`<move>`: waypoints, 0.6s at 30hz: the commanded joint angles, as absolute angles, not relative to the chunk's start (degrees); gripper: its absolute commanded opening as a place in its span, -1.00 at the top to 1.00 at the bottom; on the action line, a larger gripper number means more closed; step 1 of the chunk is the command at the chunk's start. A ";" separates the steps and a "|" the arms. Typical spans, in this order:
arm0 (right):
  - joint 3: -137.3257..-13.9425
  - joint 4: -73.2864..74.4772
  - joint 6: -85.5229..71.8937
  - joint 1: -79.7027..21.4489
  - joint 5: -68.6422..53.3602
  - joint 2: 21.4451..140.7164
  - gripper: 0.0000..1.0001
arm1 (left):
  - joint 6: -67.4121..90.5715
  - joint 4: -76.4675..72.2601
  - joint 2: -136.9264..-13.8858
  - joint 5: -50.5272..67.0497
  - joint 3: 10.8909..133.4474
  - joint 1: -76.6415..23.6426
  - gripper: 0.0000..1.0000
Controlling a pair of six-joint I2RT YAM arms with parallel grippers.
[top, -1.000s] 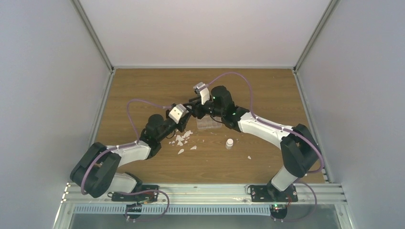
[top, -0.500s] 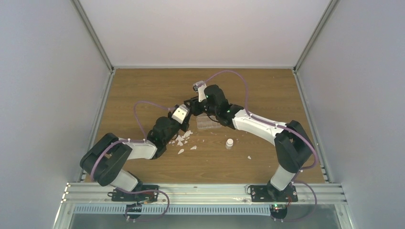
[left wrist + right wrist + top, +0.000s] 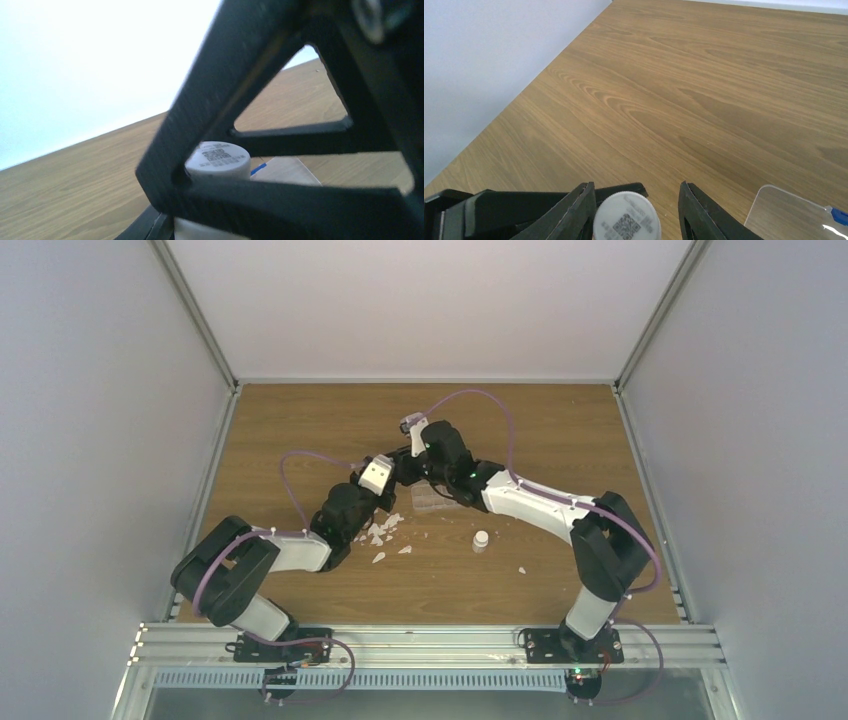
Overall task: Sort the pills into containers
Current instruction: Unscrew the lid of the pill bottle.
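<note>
Clear organiser box [image 3: 791,212] lies beside right gripper [image 3: 636,200], jaws parted; left gripper [image 3: 398,478] jaws unclear

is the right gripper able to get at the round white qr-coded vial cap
Probably yes: the round white vial cap sits between the open fingers of the right gripper, nothing blocking it.

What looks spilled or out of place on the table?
White flakes lie scattered on the table beside the left arm, near the clear organiser box, and one flake lies apart, nearer the base of the right arm. They look spilled, not sorted. A small vial stands alone, upright.
</note>
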State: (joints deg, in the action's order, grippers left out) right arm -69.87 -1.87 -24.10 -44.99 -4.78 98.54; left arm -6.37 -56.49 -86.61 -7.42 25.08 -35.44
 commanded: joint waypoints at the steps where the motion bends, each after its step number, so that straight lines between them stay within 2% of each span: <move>1: -71.23 -1.90 -24.78 -45.96 -3.90 99.57 -0.99 | -5.28 -61.87 -87.01 -9.53 26.51 -35.86 -0.33; 4: -70.94 -2.24 -24.70 -46.14 -3.88 99.08 -0.98 | -5.21 -61.95 -87.04 -9.55 26.58 -35.86 -0.33; 12: -69.57 -4.18 -24.71 -46.23 -3.95 98.02 -0.81 | -5.45 -61.87 -86.31 -9.23 26.04 -35.86 -0.33; 18: -67.71 -5.88 -23.21 -46.23 -3.95 96.47 -0.56 | -6.20 -62.36 -85.61 -7.63 25.20 -35.77 -0.33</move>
